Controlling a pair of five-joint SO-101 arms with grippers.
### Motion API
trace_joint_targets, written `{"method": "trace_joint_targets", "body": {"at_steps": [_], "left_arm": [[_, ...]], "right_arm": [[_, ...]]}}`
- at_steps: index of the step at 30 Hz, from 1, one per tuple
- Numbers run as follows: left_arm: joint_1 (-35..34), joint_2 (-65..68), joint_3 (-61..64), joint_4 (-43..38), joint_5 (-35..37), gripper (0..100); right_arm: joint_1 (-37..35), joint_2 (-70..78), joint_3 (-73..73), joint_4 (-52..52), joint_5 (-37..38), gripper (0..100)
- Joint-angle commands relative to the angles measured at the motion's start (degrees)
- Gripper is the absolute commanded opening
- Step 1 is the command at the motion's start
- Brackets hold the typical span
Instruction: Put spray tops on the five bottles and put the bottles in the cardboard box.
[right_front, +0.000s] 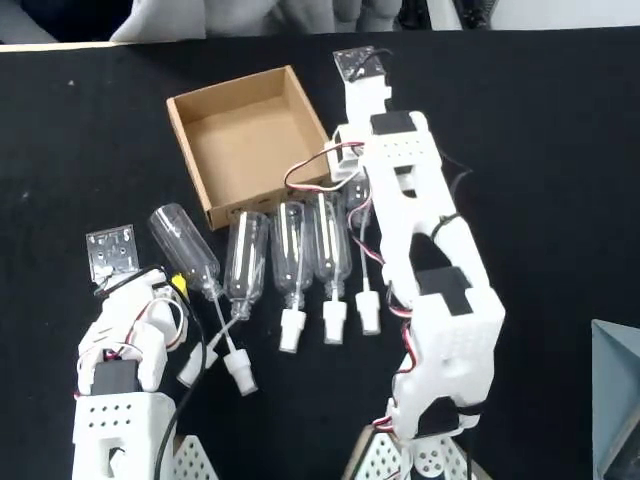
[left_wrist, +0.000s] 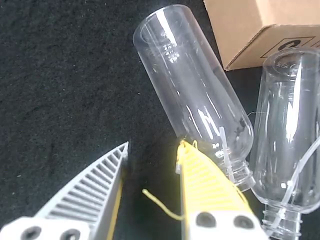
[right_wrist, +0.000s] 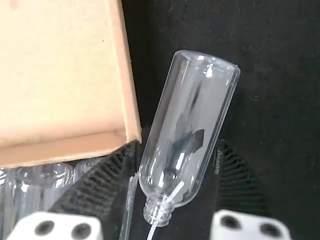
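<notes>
High view: five bottles (right_front: 300, 245) are lined up below the cardboard box (right_front: 262, 206).
Spray tops (right_front: 334, 322) are seen at their necks, perhaps not screwed on. Left wrist view: the left gripper (left_wrist: 152, 147) is held released, one finger just beside the end bottle (left_wrist: 195, 95). Right wrist view: the right gripper (right_wrist: 176, 147) is spread open around another bottle (right_wrist: 192, 110) by the box corner.

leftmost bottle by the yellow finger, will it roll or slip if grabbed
The leftmost bottle is a round cylinder lying on its side, so a nudge would probably roll it. It looks clear and empty of liquid, so it is likely light. Its smooth glossy wall may slip in the open left gripper.
</notes>
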Motion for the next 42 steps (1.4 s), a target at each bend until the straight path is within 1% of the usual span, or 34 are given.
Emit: {"method": "trace_joint_targets", "body": {"at_steps": [1, 7, 13, 19, 26, 37, 42], "left_arm": [[-0.13, -0.09, 1.19, 0.18, -0.18, 15], [-0.13, -0.09, 1.19, 0.18, -0.18, 15], [-0.13, -0.09, 1.19, 0.18, -0.18, 15], [-0.13, -0.09, 1.19, 0.18, -0.18, 15], [-0.13, -0.09, 1.19, 0.18, -0.18, 15], [-0.13, -0.09, 1.19, 0.18, -0.18, 15], [-0.13, -0.09, 1.19, 0.18, -0.18, 15]], "right_arm": [[0.18, 1.1, -2.86, -0.88, -0.35, 21.9], [2.64, 1.19, -2.33, -0.53, -0.35, 21.9], [2.37, 1.19, -4.18, 1.49, -0.35, 21.9], [2.37, 1.27, -9.89, 7.91, -0.35, 21.9], [2.73, 1.19, -14.55, 10.73, -0.35, 21.9], [2.64, 7.78, -15.16, 5.01, -0.35, 21.9], [2.64, 10.77, -16.57, 5.1, -0.35, 21.9]]}}
